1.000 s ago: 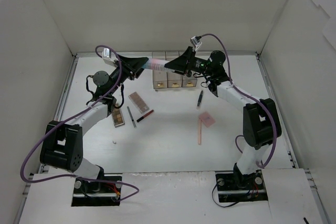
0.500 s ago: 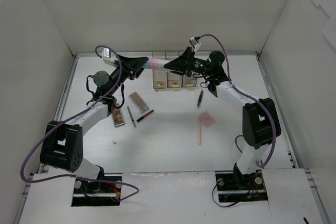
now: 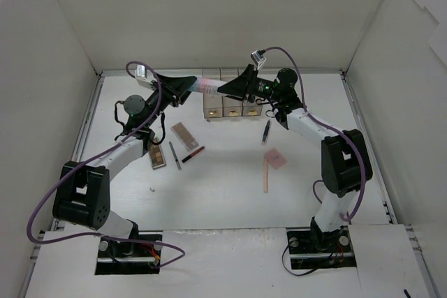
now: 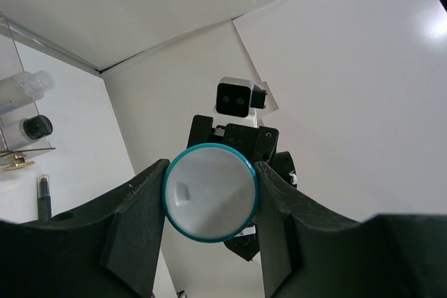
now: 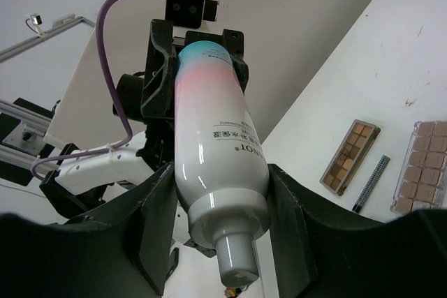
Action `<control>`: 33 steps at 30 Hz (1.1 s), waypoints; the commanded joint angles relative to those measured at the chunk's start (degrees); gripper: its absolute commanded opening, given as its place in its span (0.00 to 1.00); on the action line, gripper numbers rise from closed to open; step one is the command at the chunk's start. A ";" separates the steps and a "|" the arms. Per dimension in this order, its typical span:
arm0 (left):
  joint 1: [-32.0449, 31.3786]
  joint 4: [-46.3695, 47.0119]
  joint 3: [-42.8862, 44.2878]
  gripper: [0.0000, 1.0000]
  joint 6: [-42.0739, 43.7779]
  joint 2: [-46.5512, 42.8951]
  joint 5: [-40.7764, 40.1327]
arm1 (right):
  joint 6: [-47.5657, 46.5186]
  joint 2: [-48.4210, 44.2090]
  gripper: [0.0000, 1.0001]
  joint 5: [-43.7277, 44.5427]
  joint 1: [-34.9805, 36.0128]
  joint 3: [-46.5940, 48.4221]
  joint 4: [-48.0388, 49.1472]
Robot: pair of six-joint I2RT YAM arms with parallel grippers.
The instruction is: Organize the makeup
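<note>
**Handover of the bottle above the organizer.** The bottle (image 3: 207, 86), white with a pink band and a teal base, is held in the air with its long axis roughly level, running left to right between the two arms. Its teal-rimmed base sits in the left claw (image 3: 192, 85), whose fingers (image 4: 140, 207) are clamped against opposite sides of the round end. Its neck end points toward the right claw (image 3: 225, 88). In the right wrist view, that claw's fingers (image 5: 157, 221) flank the shoulder of the bottle and appear to touch it on both sides, so both claws read as grasping the one bottle.

Seen from above, the bottle hangs over the left end of the clear three-compartment box (image 3: 230, 112). Its height above the box cannot be judged. The coming move probably depends on this shared axis: one claw must let go along it before the other can tip the bottle toward a compartment. The right claw is nearer the box than the left.

A clear bottle (image 4: 24, 87) and a black-capped vial (image 4: 31, 128) are seen at the box, seemingly inside it. The box stands at the far edge of the white surface (image 3: 230, 207).

- **Left, nearer the left arm:** two eyeshadow palettes (image 3: 184, 135) (image 3: 158, 156), a red pencil (image 3: 193, 152) and a dark pencil (image 3: 174, 155).
- **Right, nearer the right arm:** another dark pencil (image 3: 266, 132), a pink square pad (image 3: 275, 158) and a pink stick (image 3: 266, 176).

All of these lie well apart from the claws. Plain white panels enclose the surface on three sides.
</note>
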 commanded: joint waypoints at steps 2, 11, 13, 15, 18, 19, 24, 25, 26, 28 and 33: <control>-0.44 2.00 -0.09 0.16 5.03 -5.04 1.96 | -0.52 -1.16 0.00 -1.09 -2.14 3.54 5.37; 2.11 -39.02 4.28 0.73 30.08 -14.27 0.14 | -2.70 -0.63 0.00 -3.64 -8.30 9.69 -2.25; 2.11 -48.44 6.31 0.75 37.29 -15.59 -2.32 | -6.04 -0.46 0.00 -3.56 -9.00 11.97 -5.60; 2.11 -54.50 7.90 0.77 41.50 -17.17 -5.75 | -10.76 -0.28 0.00 -3.29 -9.79 13.56 -12.27; 2.11 -62.85 9.83 0.79 45.74 -18.49 -10.41 | -28.09 -0.63 0.00 -0.76 -10.32 20.05 -34.46; 2.11 -64.10 9.93 0.79 47.75 -19.72 -12.77 | -33.25 -0.63 0.00 3.08 -10.15 25.47 -42.54; 2.11 -72.97 10.37 0.81 54.18 -24.28 -18.15 | -43.83 1.21 0.00 10.32 -11.20 33.68 -59.82; 2.11 -74.30 10.28 0.82 56.10 -24.91 -20.50 | -45.67 2.08 0.00 13.72 -11.55 36.91 -65.24; 2.11 -76.49 10.10 0.82 57.17 -25.61 -21.31 | -49.26 2.62 0.00 15.58 -11.38 38.42 -67.47; 2.11 -78.26 9.05 0.83 59.62 -27.98 -24.46 | -51.57 4.11 0.00 20.86 -11.20 41.86 -71.34; 2.11 -82.39 5.89 0.92 62.62 -33.69 -32.98 | -59.65 7.10 0.00 37.79 -8.84 48.01 -77.16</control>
